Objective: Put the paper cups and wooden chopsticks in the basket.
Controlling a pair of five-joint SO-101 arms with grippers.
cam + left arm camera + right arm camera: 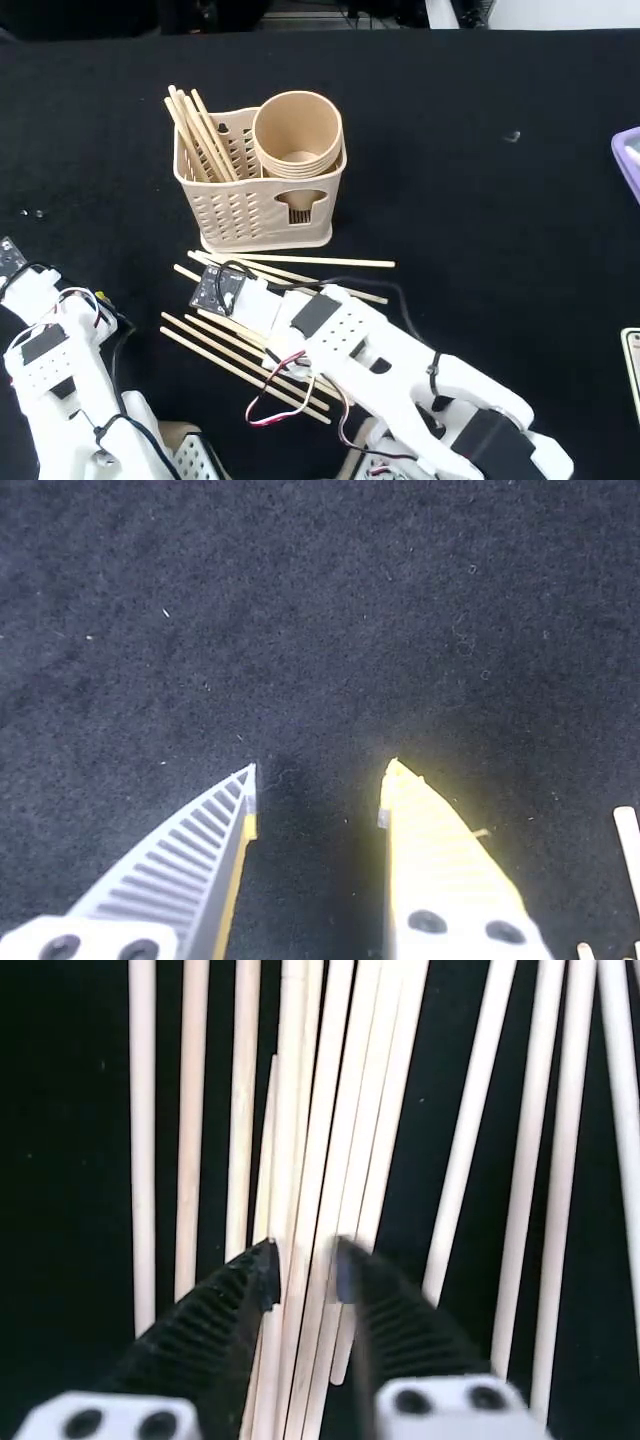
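Because the wooden chopsticks (310,1110) are light, stiff and quick to roll, you should pinch one near its middle. They lie loose on the table (480,200) just in front of the basket (250,215), with a stick or two between the narrowly parted jaws of the right gripper (303,1260). Farther from the basket, your left gripper (318,780) hangs released.

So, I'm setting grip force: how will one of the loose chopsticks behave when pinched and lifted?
Likely stiff and light: the chopsticks are thin, straight wood. Being slender, one may roll or swivel if pinched off-centre. They lie packed together, so a neighbour might lift too.
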